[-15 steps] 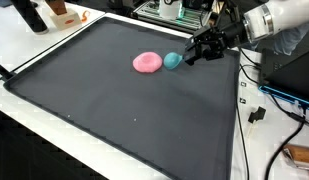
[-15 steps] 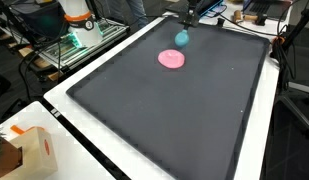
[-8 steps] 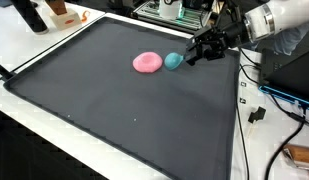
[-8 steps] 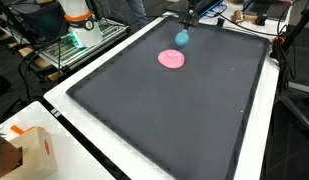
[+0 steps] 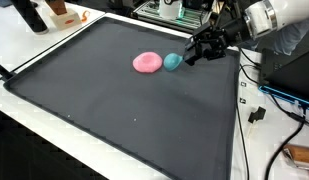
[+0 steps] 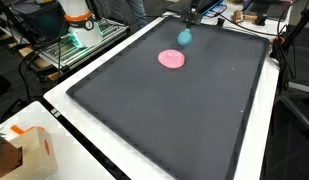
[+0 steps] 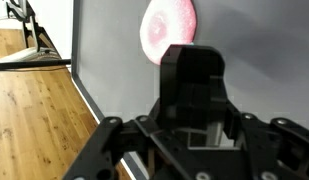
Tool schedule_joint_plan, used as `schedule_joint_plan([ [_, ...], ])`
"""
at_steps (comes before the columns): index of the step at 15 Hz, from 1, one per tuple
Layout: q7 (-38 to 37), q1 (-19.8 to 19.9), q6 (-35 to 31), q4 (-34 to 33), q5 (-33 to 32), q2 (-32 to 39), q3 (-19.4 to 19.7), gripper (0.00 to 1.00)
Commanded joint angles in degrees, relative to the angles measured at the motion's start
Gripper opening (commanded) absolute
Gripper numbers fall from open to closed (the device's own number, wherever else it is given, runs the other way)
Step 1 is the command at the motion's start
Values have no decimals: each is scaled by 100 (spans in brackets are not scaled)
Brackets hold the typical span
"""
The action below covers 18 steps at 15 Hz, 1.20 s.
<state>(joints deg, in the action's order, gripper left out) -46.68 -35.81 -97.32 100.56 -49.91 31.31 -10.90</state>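
On the far part of the black mat (image 5: 114,110) there lies first a pink lump (image 5: 147,63), flattened and round, dull like dough. Just beside it, more toward the mat's far edge, the gripper holds the teal ball (image 5: 172,61) above the mat. It is smaller and smooth and has a long axis, for it is drawn out into a narrow neck toward the gripper. The gripper (image 5: 190,58) hangs low just beyond the ball, near the mat's far corner, and points at it. The ball thus hangs between the fingers and the pink lump. The fingers grip the ball's neck, but I cannot tell how far they are spread or closed, because all is dark there.
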Motion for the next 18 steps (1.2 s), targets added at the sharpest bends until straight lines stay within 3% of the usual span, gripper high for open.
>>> schedule_joint_plan([
  [1, 242, 357, -302, 317, 206, -503, -130, 29],
  [7, 906, 1089, -872, 763, 956, -1446, -245, 29],
  [12, 1863, 1727, -1685, 1332, 2181, -2392, -140, 29],
  [18, 2482, 2248, -1911, 1798, 3293, -3141, 67, 29],
])
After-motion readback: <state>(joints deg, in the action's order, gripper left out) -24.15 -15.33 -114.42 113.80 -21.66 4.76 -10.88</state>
